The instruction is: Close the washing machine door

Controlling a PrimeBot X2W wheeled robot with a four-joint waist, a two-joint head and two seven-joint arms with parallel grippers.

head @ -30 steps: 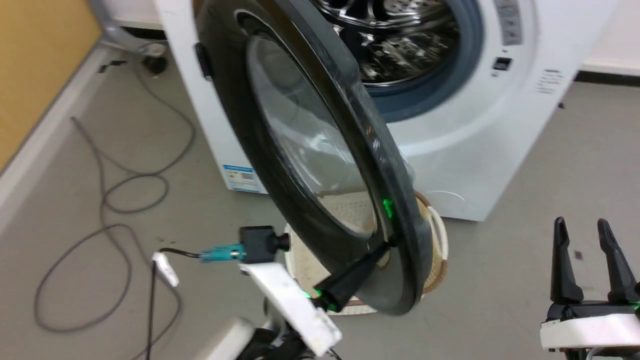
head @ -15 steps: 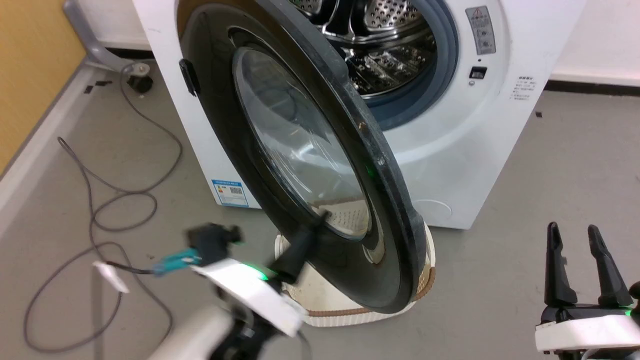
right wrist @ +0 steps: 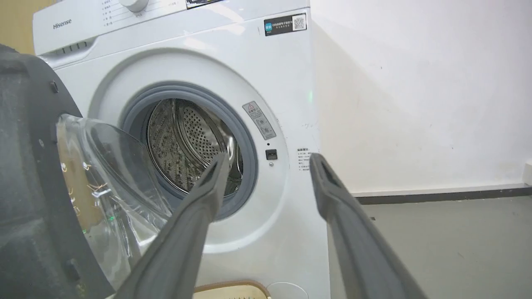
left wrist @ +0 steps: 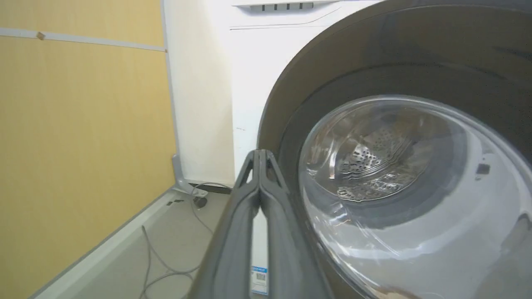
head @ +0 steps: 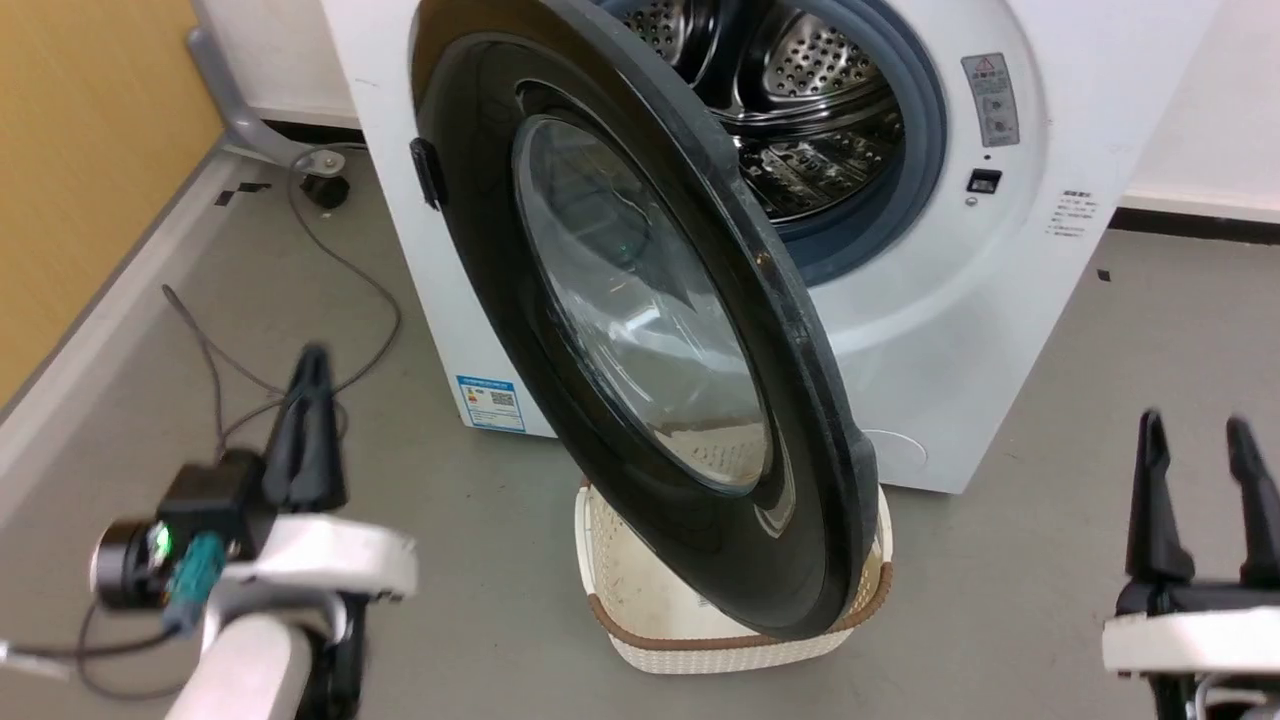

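Washing machine door (head: 640,330) is hanging partly open, swung out from the hinge side at the head view's left, its glossy black ring and bulging glass window facing the robot. The door's free lower edge is overhanging a cream laundry basket (head: 700,652) that is sitting on the grey floor (head: 1050,560) just in front of the washing machine (head: 950,300), whose steel drum (head: 800,120) is showing behind the door. The left gripper (head: 312,365) is hovering low at the left, apart from the door, its fingers pressed together on nothing. The right gripper (head: 1196,425) is waiting at the lower right, fingers spread apart and holding nothing, pointing toward the machine's front.
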